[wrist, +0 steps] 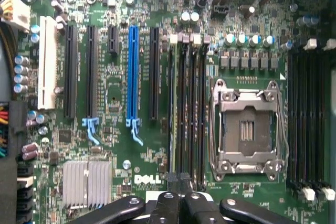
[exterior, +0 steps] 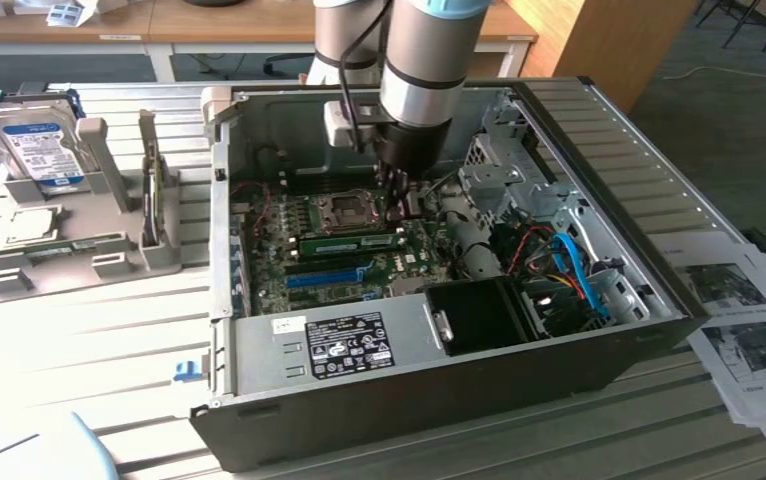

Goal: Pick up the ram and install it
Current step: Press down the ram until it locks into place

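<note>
Exterior view: your gripper (exterior: 403,200), pressed together and empty, sits inside the case right above the ram (exterior: 351,242), already seated in its slot beside the CPU socket (exterior: 348,209), long axis crosswise.

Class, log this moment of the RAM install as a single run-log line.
gripper: shut, inside the computer case | ram: lying in motherboard slot | hard drive: on rack outside case

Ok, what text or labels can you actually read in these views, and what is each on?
"DELL": white lettering on the motherboard.
Hard drive label: print too small to read.
Power supply sticker: unreadable.
Printed sheets beside the computer case: unreadable.
</note>
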